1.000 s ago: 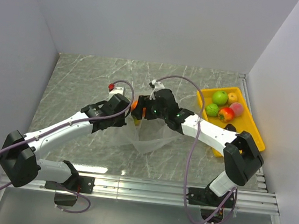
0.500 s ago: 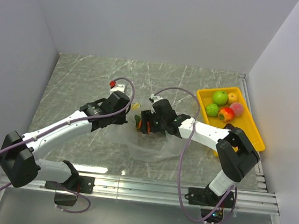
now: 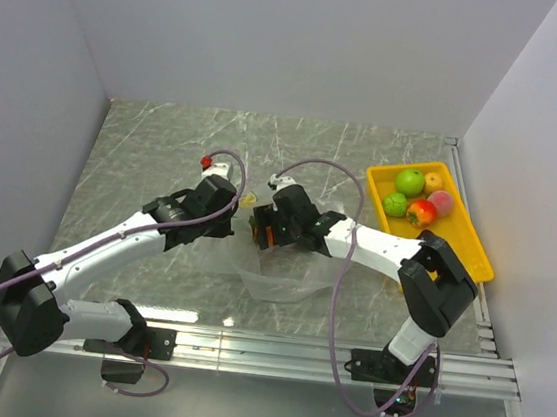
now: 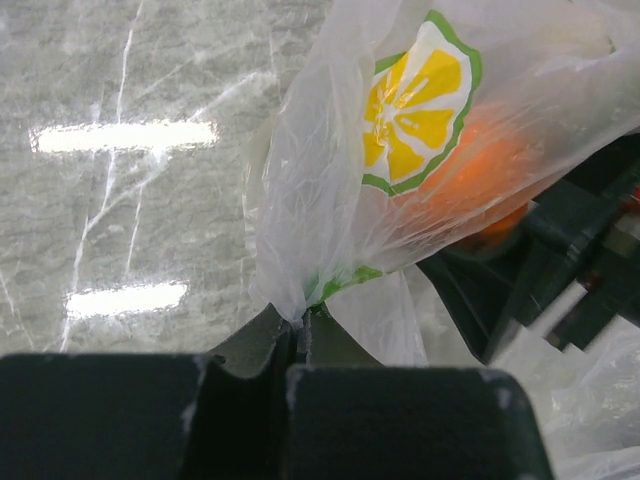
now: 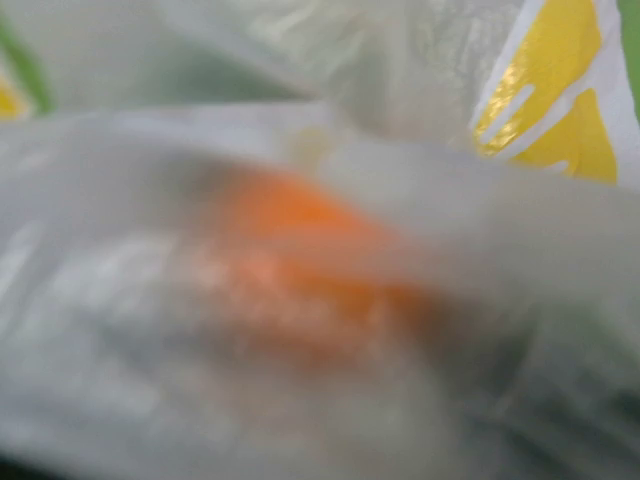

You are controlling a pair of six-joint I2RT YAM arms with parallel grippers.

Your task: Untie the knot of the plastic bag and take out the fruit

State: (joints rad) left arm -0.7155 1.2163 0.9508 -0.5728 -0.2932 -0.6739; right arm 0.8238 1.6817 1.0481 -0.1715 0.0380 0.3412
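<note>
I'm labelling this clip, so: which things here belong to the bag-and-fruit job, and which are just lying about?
In the job: plastic bag, orange fruit inside it, left gripper pinching the film, right gripper at the bag.
Lying about: yellow tray, loose fruit in it.

Yellow tray (image 3: 464, 245) well right of jaws, set askew to table edge. Grey veined marble table (image 3: 155, 144) beneath jaws, light streaks reflected. Aluminium rail (image 3: 273, 349) nearer than jaws. White walls (image 3: 278, 37) beyond.
</note>
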